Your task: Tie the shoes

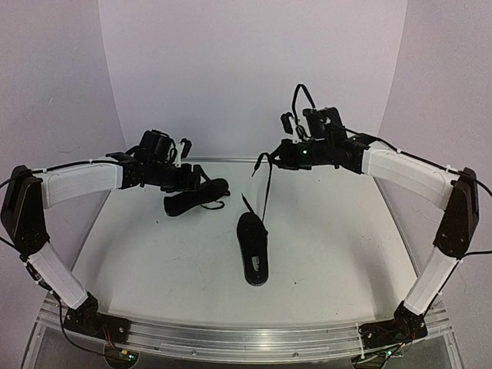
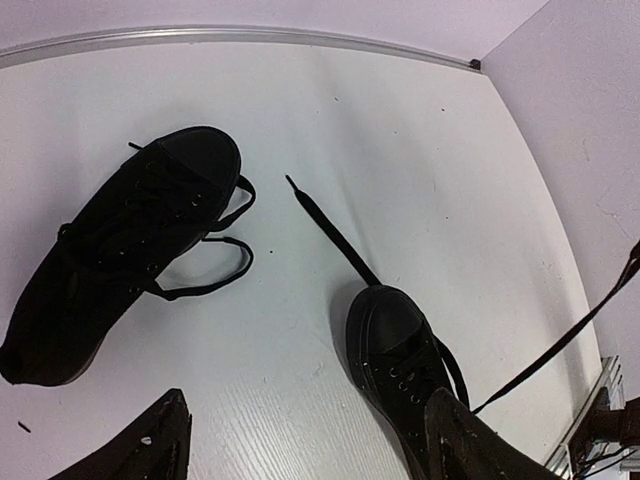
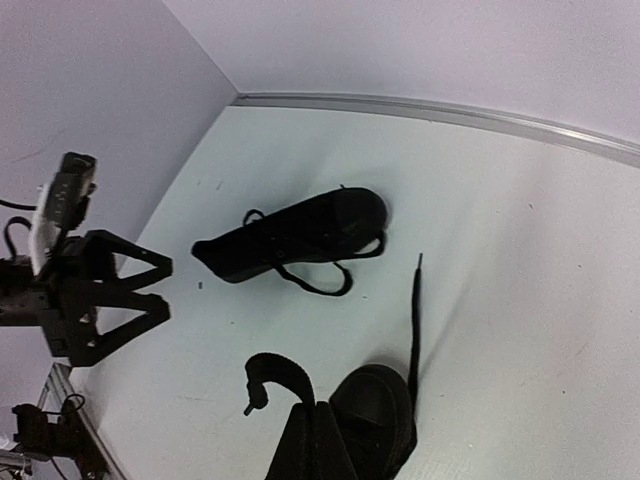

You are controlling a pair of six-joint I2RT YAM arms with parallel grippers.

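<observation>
Two black shoes lie on the white table. One shoe sits in the middle, toe pointing away from the arm bases. The other shoe lies to its left, its laces loose in loops. My right gripper hangs above the middle shoe, shut on one of its laces; the lace runs taut up from the shoe and its tip curls out past the fingers. That shoe's other lace lies flat on the table. My left gripper is open and empty, high over the table, short of the left shoe.
A metal rail runs along the near table edge, and another along the far edge. Pale walls enclose the table at the back and sides.
</observation>
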